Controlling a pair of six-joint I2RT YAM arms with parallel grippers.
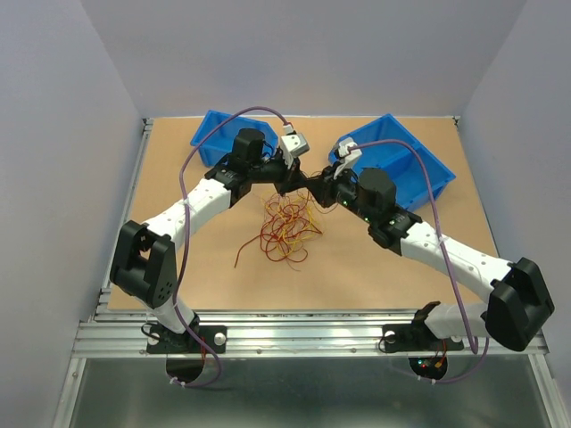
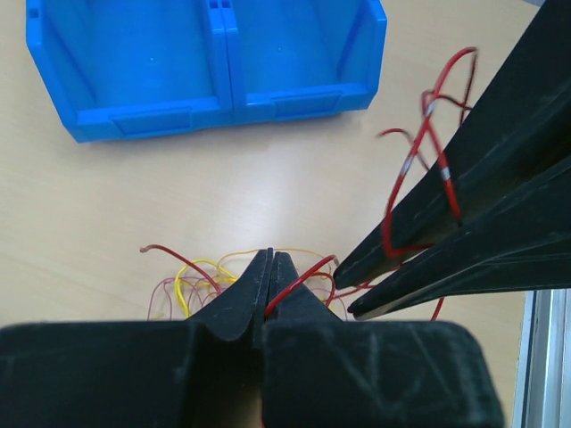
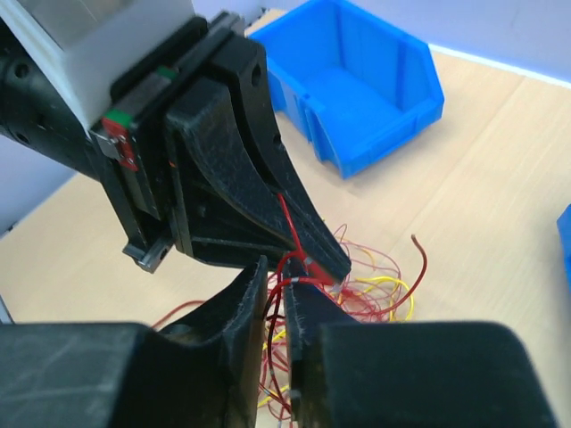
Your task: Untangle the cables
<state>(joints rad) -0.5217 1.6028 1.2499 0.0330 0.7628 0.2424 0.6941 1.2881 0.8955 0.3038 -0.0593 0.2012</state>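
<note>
Though tangled, cables (image 1: 287, 223) between left fingers (image 2: 241, 299).

Light-brown flat board table (image 1: 375, 276). Sitting on it: open blue plastic bin (image 1: 214, 129) at the back left, second blue plastic bin (image 1: 406, 165) at the back right, a short gap apart. Mid-table, a tangle of thin yellow, orange and dark red cables (image 1: 287, 227), loose red end trailing left.

On the table (image 1: 375, 276) the cables (image 1: 287, 227) lie centred — behind them the left bin (image 1: 214, 132) and the right bin (image 1: 406, 160).
</note>
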